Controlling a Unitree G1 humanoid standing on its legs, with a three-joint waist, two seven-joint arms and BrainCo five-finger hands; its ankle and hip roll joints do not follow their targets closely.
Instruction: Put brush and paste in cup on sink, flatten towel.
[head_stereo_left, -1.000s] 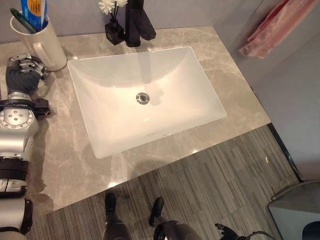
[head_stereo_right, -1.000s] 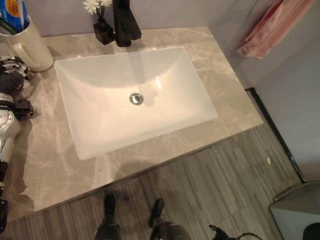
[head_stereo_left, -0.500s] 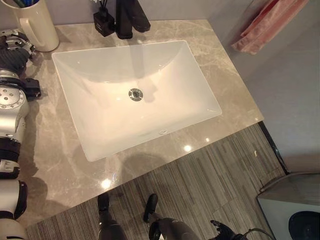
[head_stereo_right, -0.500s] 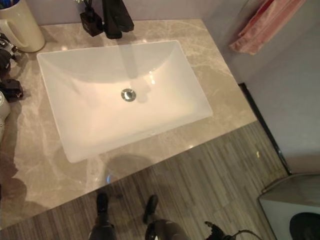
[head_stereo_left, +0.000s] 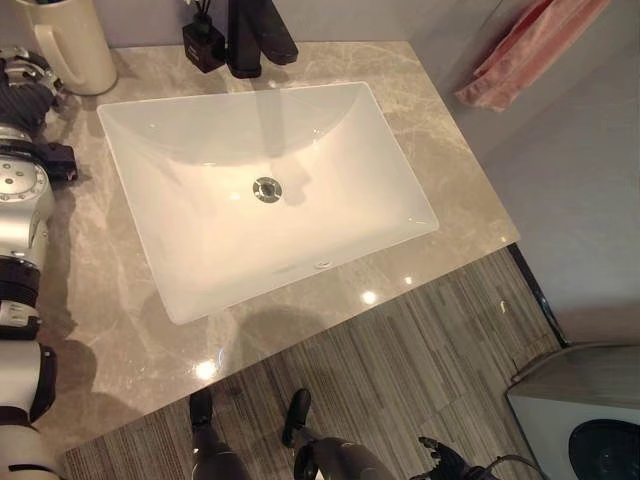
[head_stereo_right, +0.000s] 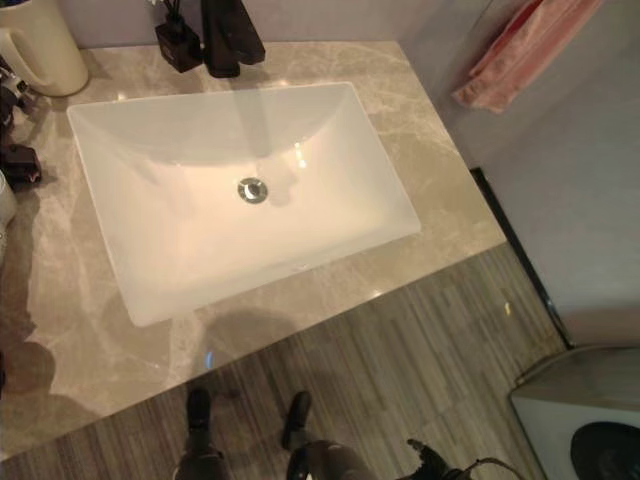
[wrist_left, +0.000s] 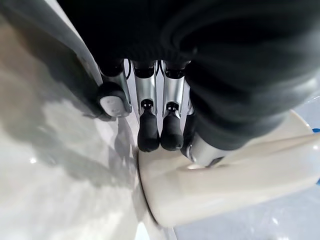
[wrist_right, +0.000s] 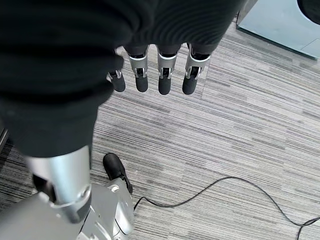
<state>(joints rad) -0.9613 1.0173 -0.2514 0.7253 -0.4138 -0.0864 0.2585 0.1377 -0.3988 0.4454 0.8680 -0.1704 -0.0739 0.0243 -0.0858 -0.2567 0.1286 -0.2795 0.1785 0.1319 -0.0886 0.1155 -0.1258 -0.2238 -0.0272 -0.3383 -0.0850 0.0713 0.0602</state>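
where the left hand (head_stereo_left: 28, 82) rests on the marble counter (head_stereo_left: 110, 300), the cream cup (head_stereo_left: 75, 45) stands in its grip, toward the back wall. in the left wrist view the dark-tipped fingers (wrist_left: 149, 132) are curled and point down at the foot of the cup (wrist_left: 210, 187); whether they touch its side or stop just short cannot be told. the fingers are curled round the cup's handle, and the hand holds the cup by it. the cup's rim is cut off by the edge of the head views, so its contents cannot be told, apart from a sliver of blue at the edge of the left wrist view.

to the right of the left hand lies the white basin (head_stereo_left: 265, 190), with its drain (head_stereo_left: 267, 189) near the middle. behind the basin stand a black tap (head_stereo_left: 250, 35) and a small black holder (head_stereo_left: 203, 45) just beside it.

well away from the left hand, on the far right wall, a pink towel (head_stereo_left: 525, 50) hangs in bunched folds, not flat.

the right hand (wrist_right: 150, 70) hangs over the grey striped floor (wrist_right: 240, 140), fingers straight and relaxed, empty. a grey appliance (head_stereo_left: 580, 420) stands on the floor at the right.
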